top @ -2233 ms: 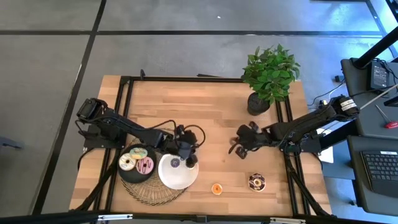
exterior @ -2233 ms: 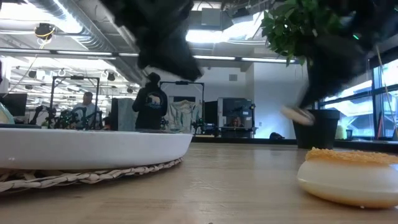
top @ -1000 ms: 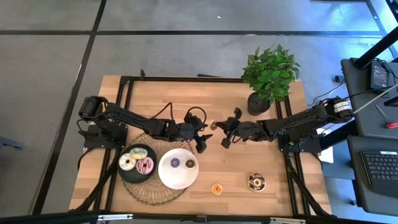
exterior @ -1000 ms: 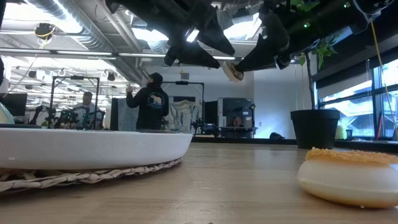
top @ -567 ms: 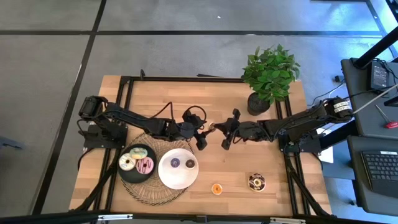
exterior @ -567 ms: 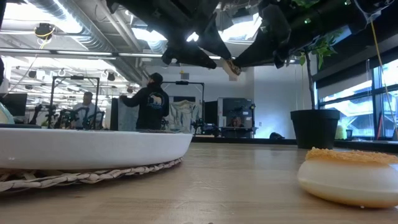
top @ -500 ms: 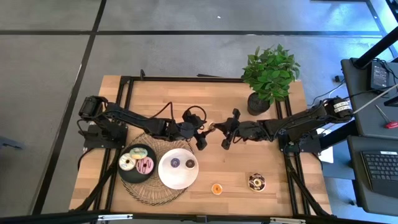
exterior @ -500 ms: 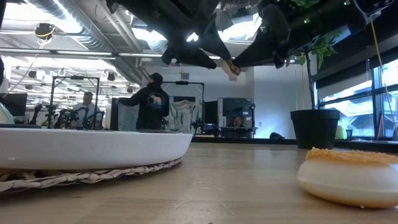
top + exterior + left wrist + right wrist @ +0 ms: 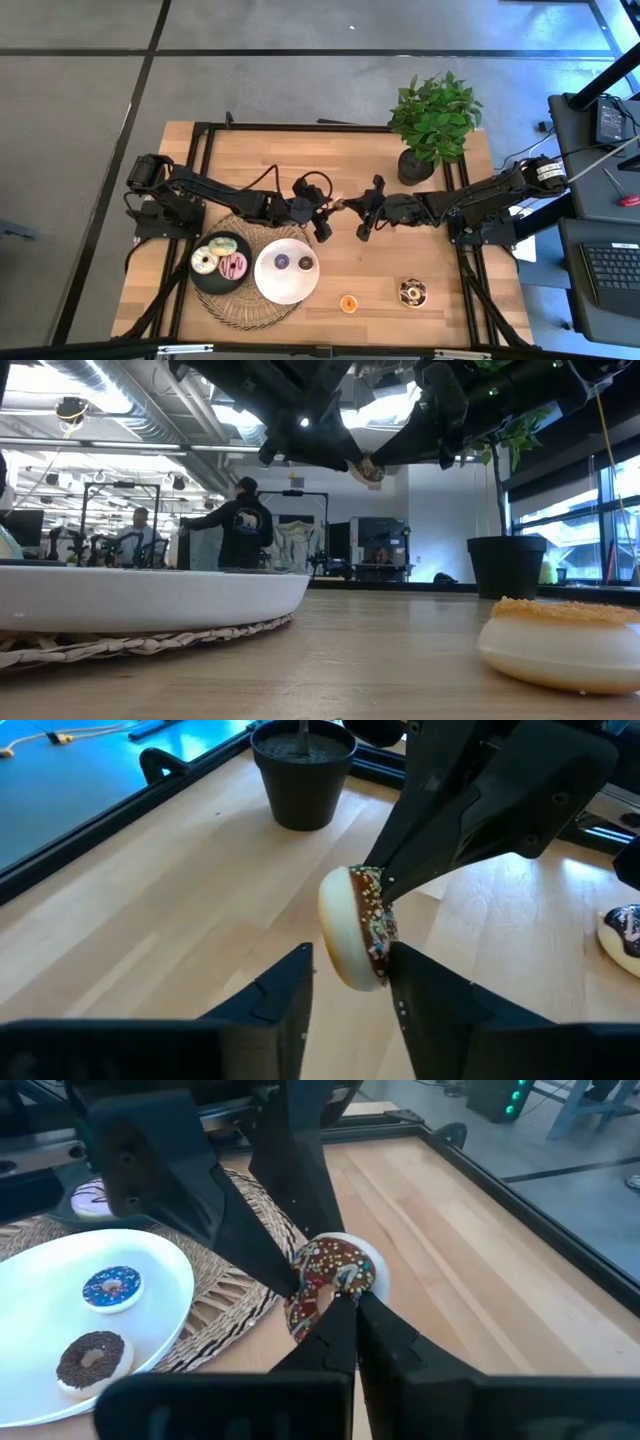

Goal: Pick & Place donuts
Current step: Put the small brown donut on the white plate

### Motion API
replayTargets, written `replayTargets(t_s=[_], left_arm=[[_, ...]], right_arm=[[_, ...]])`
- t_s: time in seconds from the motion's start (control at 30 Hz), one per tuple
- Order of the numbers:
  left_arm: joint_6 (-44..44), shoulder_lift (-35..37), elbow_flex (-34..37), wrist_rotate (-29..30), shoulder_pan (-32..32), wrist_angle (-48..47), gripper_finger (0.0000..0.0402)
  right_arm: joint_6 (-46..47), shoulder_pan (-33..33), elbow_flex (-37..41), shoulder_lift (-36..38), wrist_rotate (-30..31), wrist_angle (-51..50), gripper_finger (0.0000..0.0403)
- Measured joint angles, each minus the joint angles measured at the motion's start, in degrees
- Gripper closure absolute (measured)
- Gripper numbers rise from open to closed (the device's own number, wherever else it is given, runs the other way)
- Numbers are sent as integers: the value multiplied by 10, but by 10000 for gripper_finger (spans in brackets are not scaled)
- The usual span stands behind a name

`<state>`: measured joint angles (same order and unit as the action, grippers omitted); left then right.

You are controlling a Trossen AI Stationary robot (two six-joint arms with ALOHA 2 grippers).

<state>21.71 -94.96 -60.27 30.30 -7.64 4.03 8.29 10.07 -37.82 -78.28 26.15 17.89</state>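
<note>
A brown-iced sprinkled donut [image 9: 358, 928] stands on edge in mid-air above the table's middle [image 9: 345, 205]. My right gripper [image 9: 345, 1308] is shut on it, reaching in from the right [image 9: 360, 213]. My left gripper [image 9: 352, 965] is open and comes from the left [image 9: 328, 214]. Its two fingers stand on either side of the same donut, and I see a gap on the pale side. Blue [image 9: 281, 262] and brown [image 9: 305, 263] donuts lie on the white plate [image 9: 268, 285]. White, green and pink ones lie on the black plate [image 9: 200, 282]. My right gripper pinches the sprinkled donut's rim [image 9: 338, 1292] between its two fingertips. The fingers come roughly level from the table's right side. The donut is lifted clear of the table and stands on edge, its iced face [image 9: 322, 1280] turned toward my right wrist.
An orange donut [image 9: 348, 303] and a dark sprinkled donut [image 9: 412, 292] lie on the wood near the near edge. Both plates sit on a woven mat [image 9: 240, 310] at near left. A potted plant [image 9: 432, 125] stands at far right. People move in the room beyond [image 9: 243, 525].
My left gripper has moved a little toward the right gripper and the donut, so its open fingers now straddle the donut. My right gripper has lifted the donut higher and carried it left and toward the far side.
</note>
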Motion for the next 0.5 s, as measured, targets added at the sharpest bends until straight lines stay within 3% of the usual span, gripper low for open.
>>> replayTargets(t_s=[0.23,0.5], left_arm=[[-1,0,0,0,0,0,336],[-19,0,0,2,0,0,394]], right_arm=[[-1,0,0,0,-2,0,391],[-42,0,0,0,-7,1,342]])
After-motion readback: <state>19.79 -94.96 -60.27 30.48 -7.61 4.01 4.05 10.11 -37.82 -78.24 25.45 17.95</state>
